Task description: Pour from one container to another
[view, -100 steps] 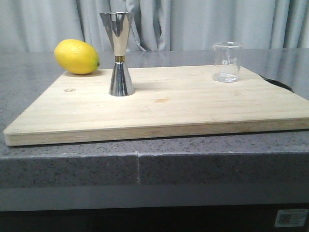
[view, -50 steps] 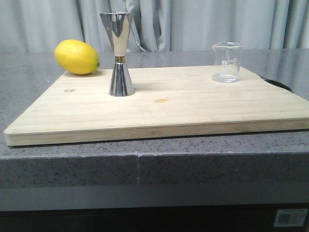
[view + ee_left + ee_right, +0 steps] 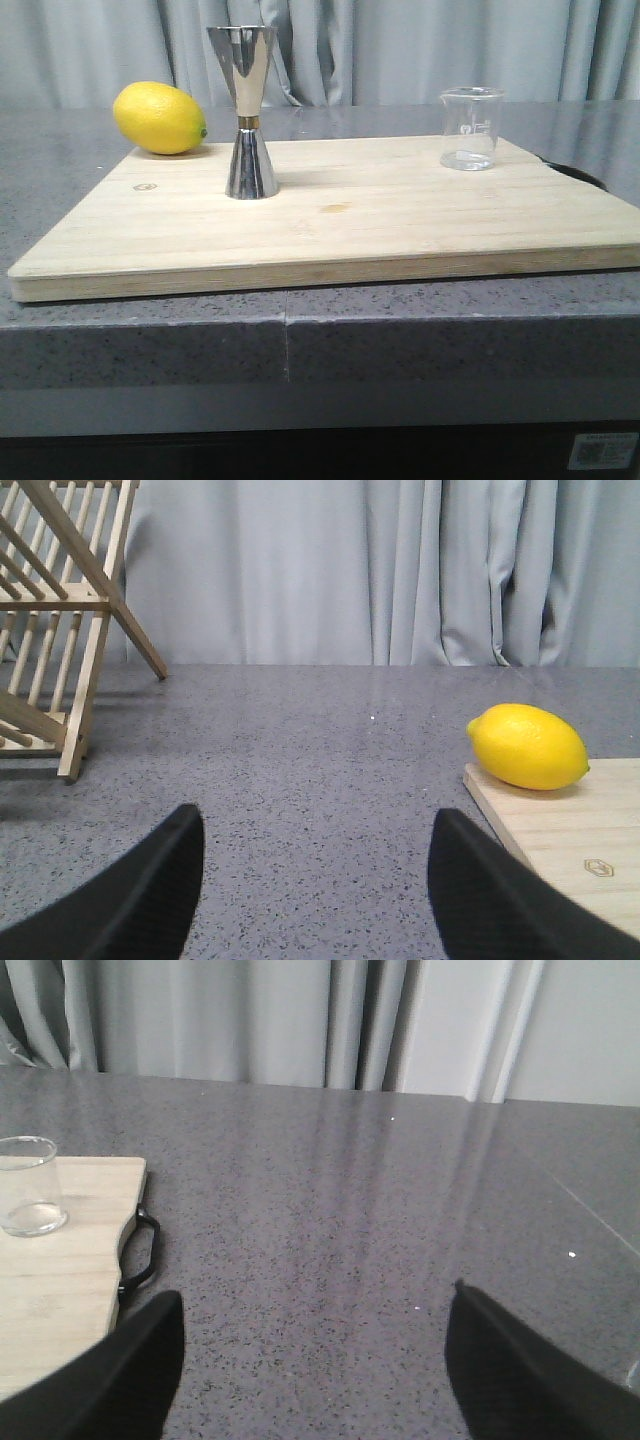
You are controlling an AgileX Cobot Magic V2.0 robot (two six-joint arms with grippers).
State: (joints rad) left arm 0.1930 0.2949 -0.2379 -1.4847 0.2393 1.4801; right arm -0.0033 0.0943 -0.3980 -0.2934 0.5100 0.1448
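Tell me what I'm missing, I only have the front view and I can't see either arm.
Observer: The left gripper is open, off the board's left side, beside the lemon corner.
Operator: And the right one?
Observer: The right gripper is open too, over bare counter off the board's right side, with the beaker in its view.
Operator: Anything else out of my view?
Observer: A wooden rack stands on the counter further left of the lemon.
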